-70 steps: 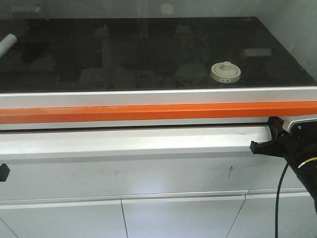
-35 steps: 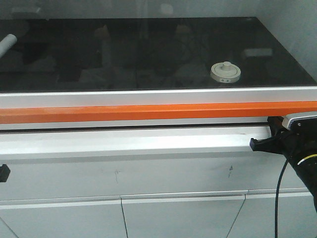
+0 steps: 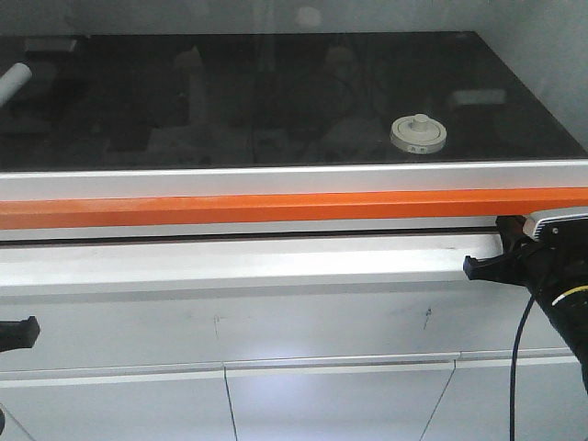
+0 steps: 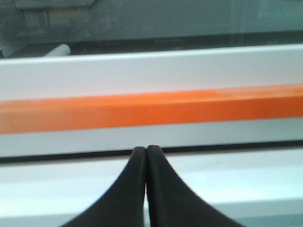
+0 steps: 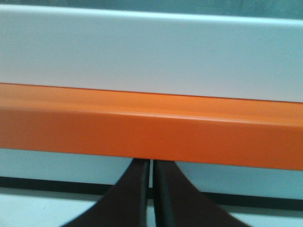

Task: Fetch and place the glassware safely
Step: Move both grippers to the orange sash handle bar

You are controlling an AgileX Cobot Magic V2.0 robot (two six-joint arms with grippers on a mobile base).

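The lidded jar stands on the glossy black worktop, toward 2 o'clock from the middle of the front view. It is close to the worktop's front edge and apart from everything else. Its round cream-white lid carries a central knob. A small dark mark sits on the lid's front rim, too small for me to read. The clear body under the lid hardly shows against the black.

Far off at 10 o'clock, at the left margin, a white rolled tube lies tilted on the same surface. Below the worktop runs an orange rail, then a white ledge.

The right gripper hangs at 4 o'clock in the front view, in front of the ledge and well apart from the jar. Its 2 black fingers are all but pressed together, with only a hairline slit between them, pinching nothing. The left gripper pokes in at 8 o'clock, lower down against the white cabinet front. Its 2 fingers are pressed together, empty. A black cable loops beside the right arm.
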